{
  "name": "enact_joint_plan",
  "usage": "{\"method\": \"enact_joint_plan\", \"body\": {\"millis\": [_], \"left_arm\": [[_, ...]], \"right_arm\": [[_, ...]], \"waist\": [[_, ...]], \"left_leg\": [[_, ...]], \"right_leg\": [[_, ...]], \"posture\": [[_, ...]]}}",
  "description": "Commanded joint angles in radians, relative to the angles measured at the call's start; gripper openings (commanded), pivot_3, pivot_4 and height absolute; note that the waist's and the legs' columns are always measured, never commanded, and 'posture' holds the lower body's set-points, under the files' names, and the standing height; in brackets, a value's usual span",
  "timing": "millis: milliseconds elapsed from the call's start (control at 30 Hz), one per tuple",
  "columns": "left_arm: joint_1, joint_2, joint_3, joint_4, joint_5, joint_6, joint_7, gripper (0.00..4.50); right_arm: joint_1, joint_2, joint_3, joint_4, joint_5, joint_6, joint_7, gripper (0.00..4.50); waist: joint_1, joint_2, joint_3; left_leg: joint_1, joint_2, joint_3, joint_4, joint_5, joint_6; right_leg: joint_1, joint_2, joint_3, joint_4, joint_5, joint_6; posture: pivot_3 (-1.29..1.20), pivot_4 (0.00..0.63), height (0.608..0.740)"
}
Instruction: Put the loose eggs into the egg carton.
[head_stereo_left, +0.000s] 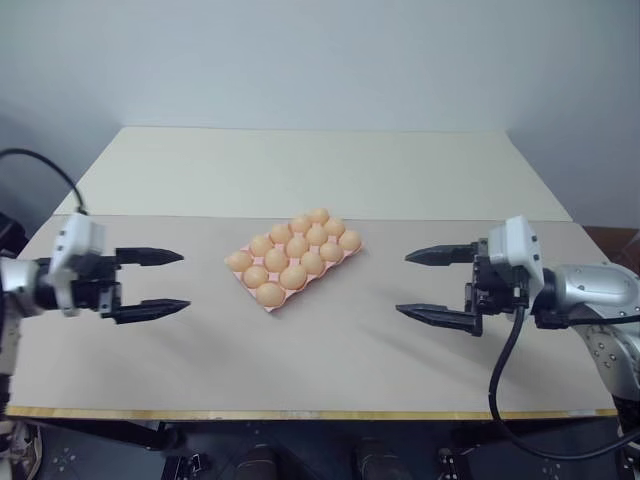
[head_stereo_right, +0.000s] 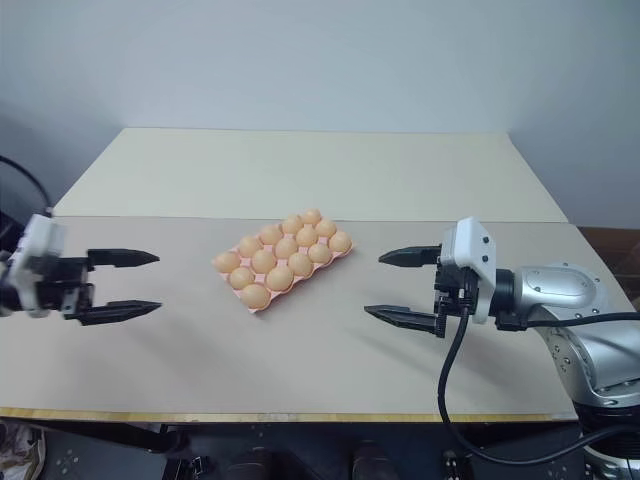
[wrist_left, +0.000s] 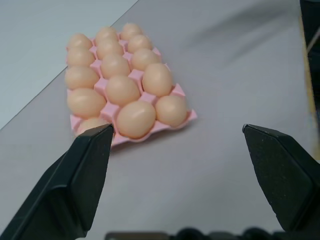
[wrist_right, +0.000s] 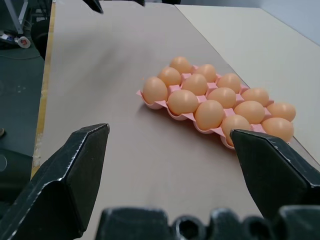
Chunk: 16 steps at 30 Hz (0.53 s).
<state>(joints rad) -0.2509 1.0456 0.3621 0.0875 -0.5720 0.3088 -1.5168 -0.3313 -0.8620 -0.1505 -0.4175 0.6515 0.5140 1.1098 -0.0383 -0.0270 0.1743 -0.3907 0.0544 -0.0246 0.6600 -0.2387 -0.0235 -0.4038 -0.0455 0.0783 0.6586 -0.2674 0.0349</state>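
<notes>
Left tool hovers over the left part of the tabletop, fingers spread wide, empty, pointing toward the centre. Well apart to its right, the carton lies flat near mid-tabletop, turned diagonally, one short end toward the near-left, the other toward the far-right. Eggs fill every cup seen, fifteen in three rows of five, all light orange-tan, sitting in the pink tray; none lying loose on the tabletop. The left wrist view has the carton ahead between the two black fingers, nothing touching. Right tool hovers over the right part of the tabletop, fingers also wide apart, empty, pointing back toward the carton, well clear of it. The right wrist view shows the carton's long side ahead, with the tabletop bare between tool and tray. A paler second board adjoins the far edge.
</notes>
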Motion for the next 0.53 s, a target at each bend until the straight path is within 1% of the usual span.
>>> {"method": "enact_joint_plan", "body": {"millis": [33,200,533], "left_arm": [[0.102,0.013,0.107,-0.104,-0.06,0.071,0.026,4.48],[0.198,-0.013,0.169,-0.202,-0.092,0.122,0.098,4.48],[0.283,-0.019,0.22,-0.301,-0.125,0.176,0.164,4.48]], "right_arm": [[0.003,-0.011,-0.039,0.005,0.012,-0.036,0.023,4.5],[0.003,-0.016,-0.041,0.017,0.012,-0.039,0.04,4.5],[0.045,-0.028,-0.063,0.017,0.011,-0.049,0.052,4.5]], "waist": [[0.004,0.0,0.0],[0.004,0.0,0.0],[-0.002,0.0,0.0]], "left_leg": [[0.0,0.0,0.0,0.0,0.0,0.0],[0.0,0.0,0.0,0.0,0.0,0.0],[0.0,0.0,0.0,0.0,0.0,0.0]], "right_leg": [[0.001,0.0,0.0,0.0,0.0,0.0],[0.0,0.0,0.0,0.0,0.0,0.0],[0.0,0.0,0.0,0.0,0.0,0.0]], "posture": [[0.0,0.15,0.74],[0.0,0.15,0.74],[0.0,0.15,0.74]]}}
